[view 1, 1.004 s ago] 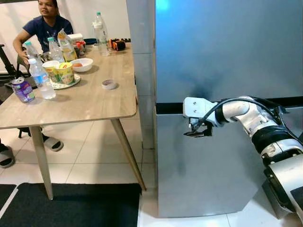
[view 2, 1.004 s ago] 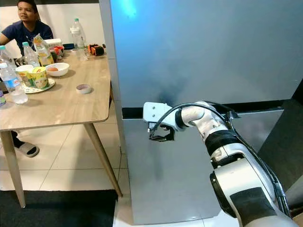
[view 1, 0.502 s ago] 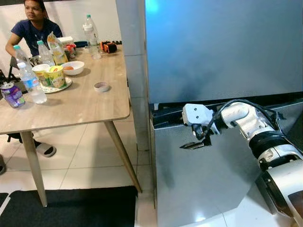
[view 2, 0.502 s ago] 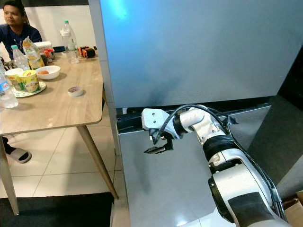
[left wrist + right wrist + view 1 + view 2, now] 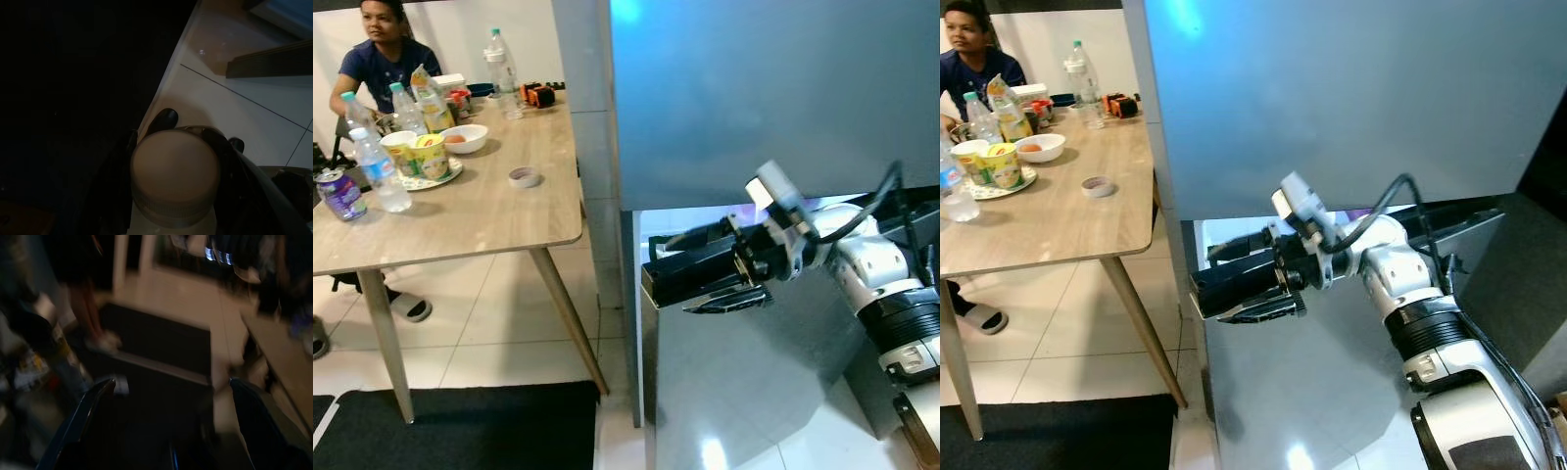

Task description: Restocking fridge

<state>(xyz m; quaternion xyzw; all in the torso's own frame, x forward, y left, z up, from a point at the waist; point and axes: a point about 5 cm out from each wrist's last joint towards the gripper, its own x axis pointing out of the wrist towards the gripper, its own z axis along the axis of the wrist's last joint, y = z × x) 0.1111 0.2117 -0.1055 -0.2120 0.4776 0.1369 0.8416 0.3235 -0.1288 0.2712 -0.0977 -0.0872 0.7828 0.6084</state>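
Fridge [image 5: 773, 98] stands to the right of the wooden surface [image 5: 480, 211], its steel lower door [image 5: 744, 382] swung partly open so a lit white strip of the interior shows behind the door's dark top edge [image 5: 690, 264]. The right end effector [image 5: 729, 264] is at that top edge, one black finger lying over it and the other under it, so the fingers are spread around the door's edge. In the right wrist view the two fingers [image 5: 80, 416] stand wide apart in a blurred picture. The left end effector [image 5: 195, 134] hangs low over the tiled floor [image 5: 254, 117], pinching a bottle with a tan cap [image 5: 175, 178]. On the surface stand water bottles [image 5: 377, 171], a purple can [image 5: 338, 193], cup noodles [image 5: 429, 157], a white bowl [image 5: 463, 139] and a tape roll [image 5: 523, 176]. A person [image 5: 382, 59] sits at its far end.
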